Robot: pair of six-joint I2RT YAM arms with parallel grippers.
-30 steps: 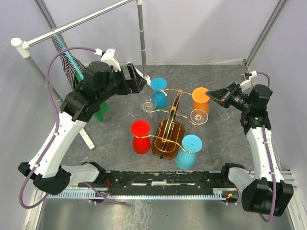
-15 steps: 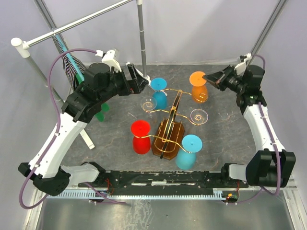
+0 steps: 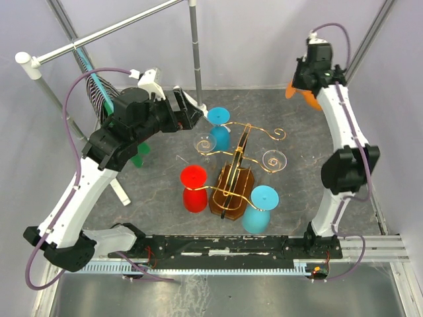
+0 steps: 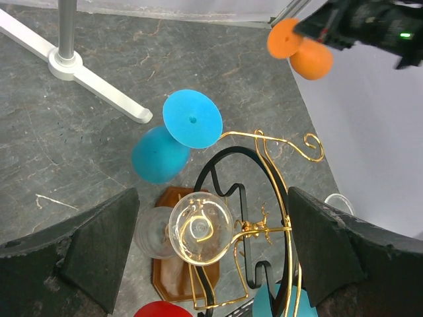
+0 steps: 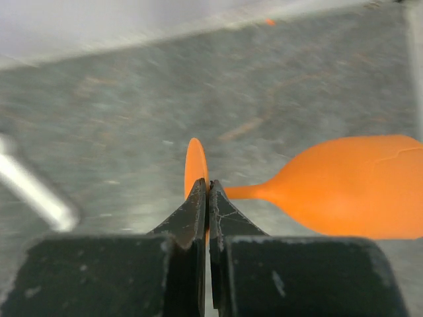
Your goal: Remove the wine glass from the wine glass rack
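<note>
The wine glass rack, gold wire on a brown oval base, stands mid-table; it also shows in the left wrist view. My right gripper is shut on the foot disc of an orange wine glass and holds it sideways, clear of the rack, at the back right. The right wrist view shows the gripper pinching the disc, with the orange glass to the right. The orange glass also shows in the left wrist view. My left gripper is open and empty above the rack's rear left.
A blue glass, a red glass, a light blue glass and two clear glasses hang on the rack. A green glass stands at the left. A grey pole frame stands behind, with its white foot.
My right arm has lifted the orange glass off the rack's rear right arm and swung it to the back right corner. The left arm has stayed put.
</note>
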